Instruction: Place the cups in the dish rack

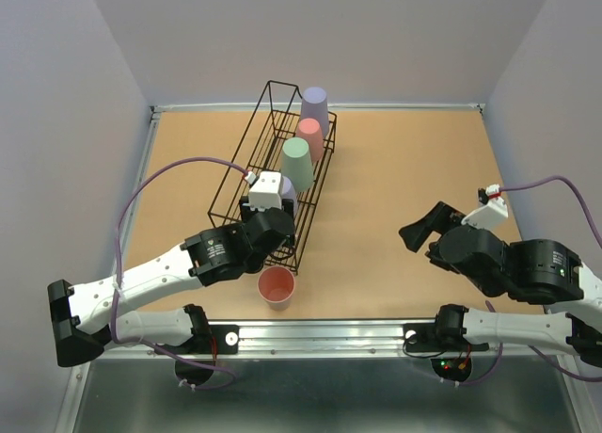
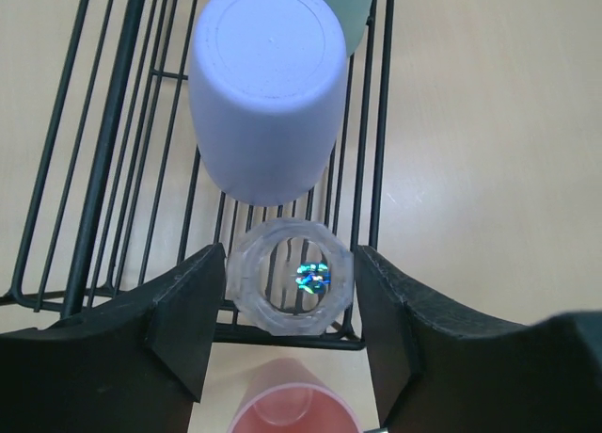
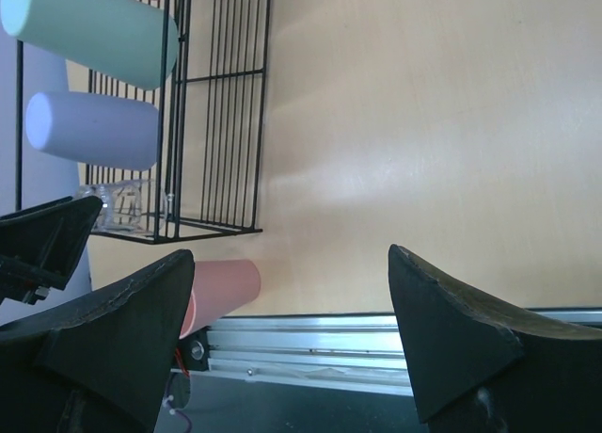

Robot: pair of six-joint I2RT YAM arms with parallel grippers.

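The black wire dish rack point(image 1: 246, 160) holds, upside down in a row, a lavender cup point(image 1: 314, 106), a pink cup point(image 1: 308, 132), a green cup point(image 1: 297, 160) and a second lavender cup point(image 2: 268, 85). At the rack's near end stands the clear cup point(image 2: 246, 264), base up. My left gripper point(image 2: 290, 306) is closed on it, one finger against each side with no gaps. A salmon cup point(image 1: 277, 286) stands mouth up on the table just in front of the rack. My right gripper point(image 1: 419, 233) hangs open and empty well to the right.
A metal rail point(image 3: 310, 344) runs along the table's near edge, close in front of the salmon cup point(image 3: 226, 284). Grey walls enclose the table on three sides. Bare wooden tabletop point(image 1: 404, 169) lies between the rack and my right arm.
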